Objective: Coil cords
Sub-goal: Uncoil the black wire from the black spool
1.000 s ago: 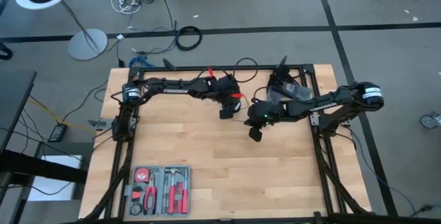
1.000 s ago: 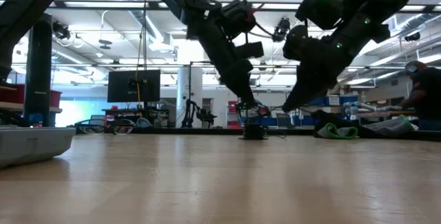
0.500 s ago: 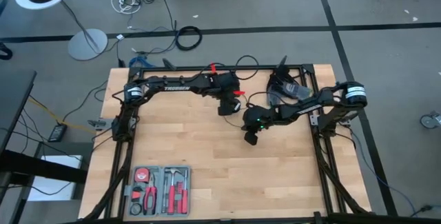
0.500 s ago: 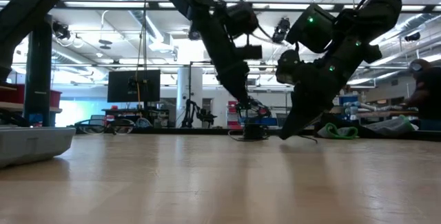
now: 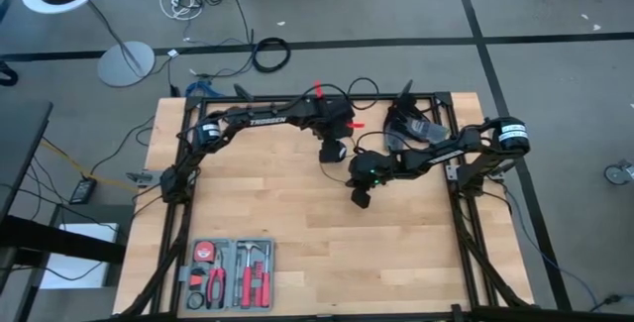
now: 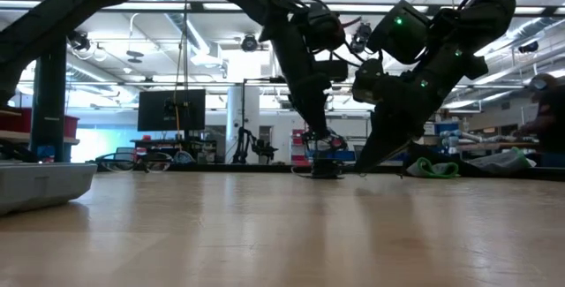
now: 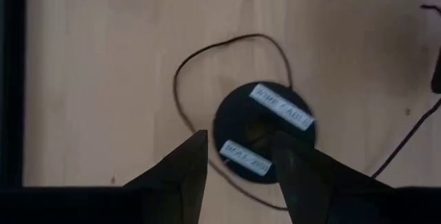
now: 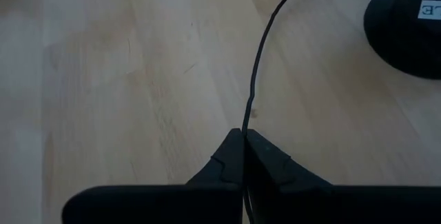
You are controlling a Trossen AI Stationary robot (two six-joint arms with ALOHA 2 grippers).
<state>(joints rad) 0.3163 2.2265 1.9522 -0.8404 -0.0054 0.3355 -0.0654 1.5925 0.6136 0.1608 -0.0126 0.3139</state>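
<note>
The cord (image 7: 180, 86) is a thin black line lying in a loop on the wooden table, ending in a round black puck (image 7: 265, 138) with white labels, which lies flat on the table (image 6: 325, 169). My left gripper (image 7: 238, 165) hangs open just above the puck, a finger toward either side, near the table's far middle (image 5: 332, 152). My right gripper (image 8: 243, 141) is shut on the cord a little nearer and to the right (image 5: 362, 198), its tips low at the table (image 6: 362, 168). My right gripper pinches a stretch of the thin cord (image 8: 246, 117) between its two fingertips. The fingers slant down from the table's right. From the hold the cord runs in a gentle curve along the tabletop toward the puck (image 8: 406, 31).
A tray of red and black hand tools (image 5: 230, 272) sits at the near left. A dark bundle (image 5: 411, 124) lies at the far right corner. Black frame rails (image 5: 466, 243) run along the table's left, right and far sides.
My right gripper has sunk from above the table down to its surface, shifting a little toward the left, still shut. My left gripper has drifted toward the far edge; the puck stays where it lay.
</note>
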